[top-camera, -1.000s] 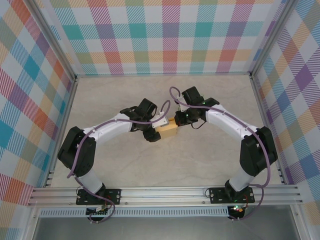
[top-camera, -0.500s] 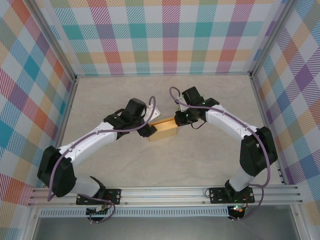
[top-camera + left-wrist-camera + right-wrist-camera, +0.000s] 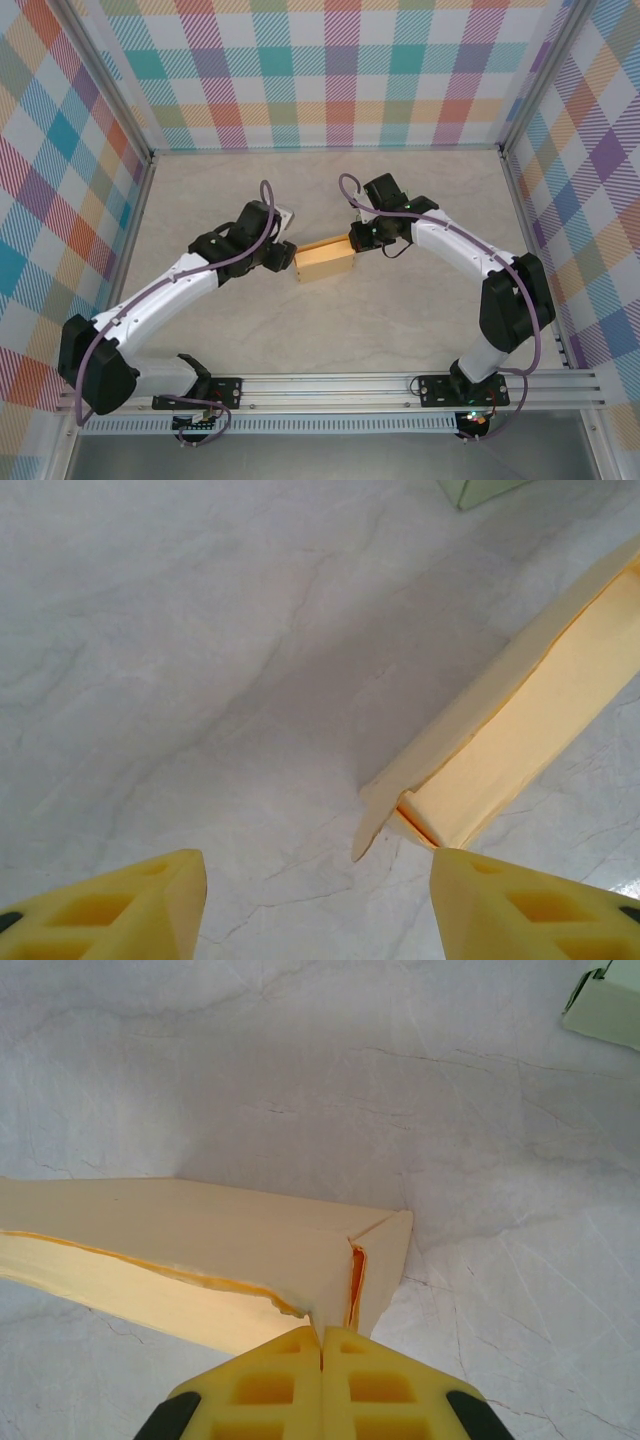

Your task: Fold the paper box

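Just left of the paper box (image 3: 325, 262), the left tool (image 3: 315, 865) has its yellow fingers (image 3: 130, 905) apart with nothing between them. The box lies near the middle of the table (image 3: 400, 320) and already looks like a long low tray with its walls up, but a small flap sticks out at its left end. At the box's far right corner the right tool (image 3: 322, 1335) is shut tight and seems to pinch the thin paper wall, so I think the ends are left to fold.
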